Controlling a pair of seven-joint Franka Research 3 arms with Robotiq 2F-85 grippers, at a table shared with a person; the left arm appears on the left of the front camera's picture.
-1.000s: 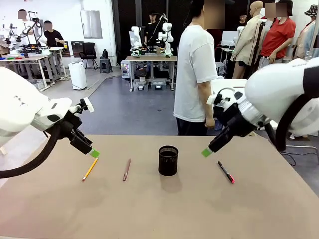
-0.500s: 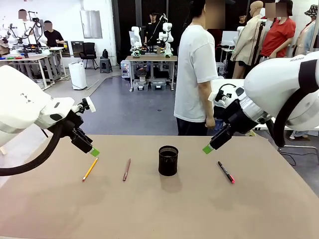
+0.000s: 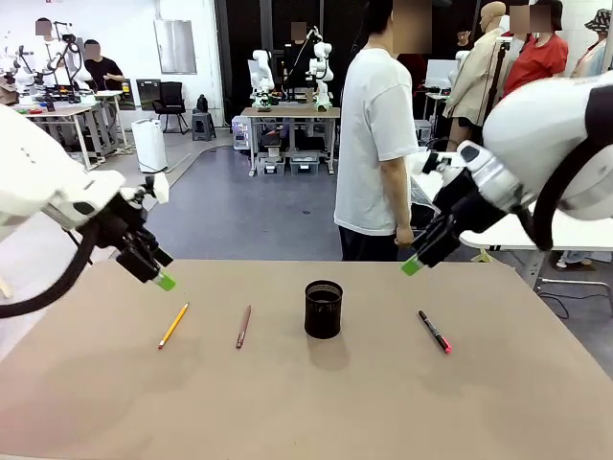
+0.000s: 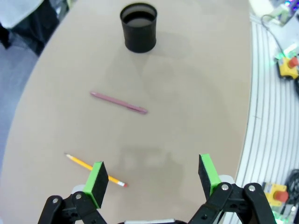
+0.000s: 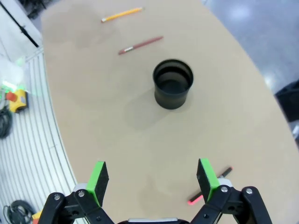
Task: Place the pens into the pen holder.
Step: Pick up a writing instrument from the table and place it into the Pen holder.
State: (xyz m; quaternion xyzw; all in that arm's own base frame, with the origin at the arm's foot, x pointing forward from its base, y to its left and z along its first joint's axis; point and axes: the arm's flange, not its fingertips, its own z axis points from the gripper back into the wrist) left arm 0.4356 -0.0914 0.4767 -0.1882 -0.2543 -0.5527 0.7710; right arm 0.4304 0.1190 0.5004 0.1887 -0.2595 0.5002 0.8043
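the left gripper (image 3: 163,281) and the right gripper (image 3: 412,266) hang above the table (image 3: 479,402), jaws spread wide, nothing held. the black mesh pen holder (image 3: 324,309) stands upright mid-table and looks empty. the yellow pencil (image 3: 173,325) and the reddish-brown pen (image 3: 243,326) lie flat to its left, both running near-to-far with a slight slant; the pencil lies just toward the robot from the left gripper, so that arm is nearer. the black pen (image 3: 434,331) with a pink end lies right of the holder, nearer the right gripper

One yellow pen (image 3: 173,325), one reddish-brown pen (image 3: 243,326) and one black pen (image 3: 433,330) make three on the table (image 3: 383,402), plus one holder (image 3: 324,309).
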